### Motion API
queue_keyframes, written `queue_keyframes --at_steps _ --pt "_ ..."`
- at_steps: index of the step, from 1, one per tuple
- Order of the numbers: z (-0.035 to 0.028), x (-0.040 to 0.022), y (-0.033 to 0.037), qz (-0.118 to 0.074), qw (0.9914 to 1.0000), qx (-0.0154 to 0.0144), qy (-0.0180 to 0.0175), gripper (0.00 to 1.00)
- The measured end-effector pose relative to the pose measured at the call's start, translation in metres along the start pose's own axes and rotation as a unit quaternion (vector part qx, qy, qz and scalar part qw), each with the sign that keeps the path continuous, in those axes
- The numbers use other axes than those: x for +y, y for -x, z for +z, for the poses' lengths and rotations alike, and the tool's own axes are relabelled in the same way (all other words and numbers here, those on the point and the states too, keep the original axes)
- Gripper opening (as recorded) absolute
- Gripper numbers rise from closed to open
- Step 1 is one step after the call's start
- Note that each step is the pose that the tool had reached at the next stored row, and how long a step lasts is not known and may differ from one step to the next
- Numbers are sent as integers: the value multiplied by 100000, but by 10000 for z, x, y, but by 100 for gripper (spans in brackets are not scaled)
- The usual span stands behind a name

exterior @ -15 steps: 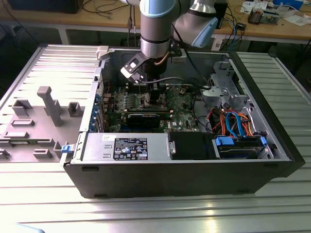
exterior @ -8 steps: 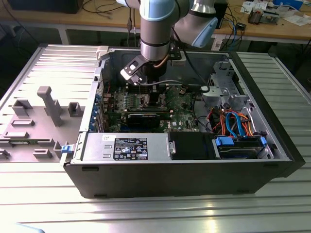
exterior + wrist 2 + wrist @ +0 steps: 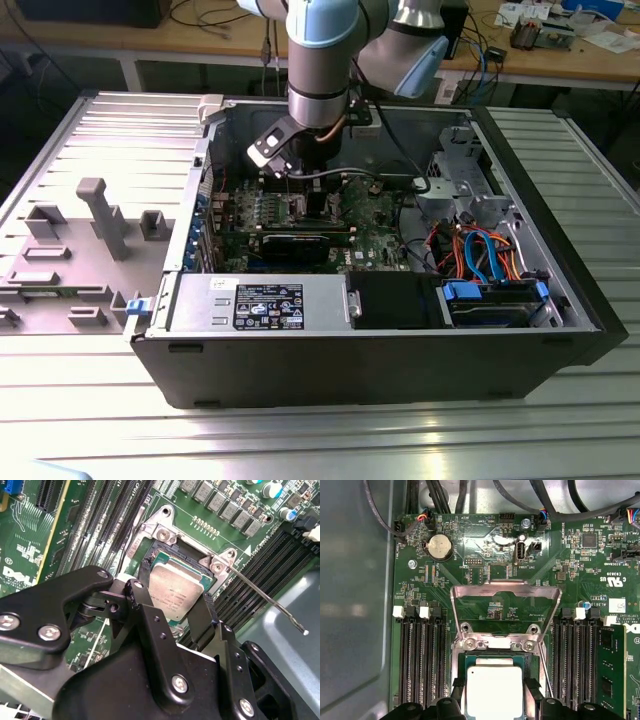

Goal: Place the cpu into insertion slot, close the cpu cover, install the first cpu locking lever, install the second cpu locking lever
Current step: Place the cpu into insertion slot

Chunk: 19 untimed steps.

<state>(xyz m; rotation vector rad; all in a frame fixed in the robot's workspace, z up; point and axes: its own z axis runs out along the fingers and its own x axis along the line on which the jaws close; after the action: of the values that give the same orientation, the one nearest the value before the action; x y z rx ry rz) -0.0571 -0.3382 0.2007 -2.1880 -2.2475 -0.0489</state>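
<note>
Directly under the wrist, the gripper [image 3: 176, 586] has its 2 black fingers [image 3: 143, 577] drawn in against opposite edges of the cpu [image 3: 494, 690] — it appears to grip the chip, not only to flank it. The cpu lies flat, silver top up, within the insertion slot [image 3: 495, 644] on the green motherboard [image 3: 485, 555]; whether it is fully seated I cannot tell. The cpu cover [image 3: 506, 584] stands folded open just beyond the slot, on the hinge side, away from the fingers. 1 thin locking lever [image 3: 265, 598] sticks out free beside the socket — not latched.
</note>
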Motion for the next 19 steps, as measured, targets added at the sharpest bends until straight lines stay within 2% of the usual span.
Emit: queue_keyframes --at_steps 4,10,12,19 --pt "8 -3 5 -12 100000 8 -10 55" --pt "34 -5 5 23 100000 173 -3 55" --pt "18 -3 2 20 100000 235 35 55" --pt "-3 -8 10 105 100000 173 0 55"
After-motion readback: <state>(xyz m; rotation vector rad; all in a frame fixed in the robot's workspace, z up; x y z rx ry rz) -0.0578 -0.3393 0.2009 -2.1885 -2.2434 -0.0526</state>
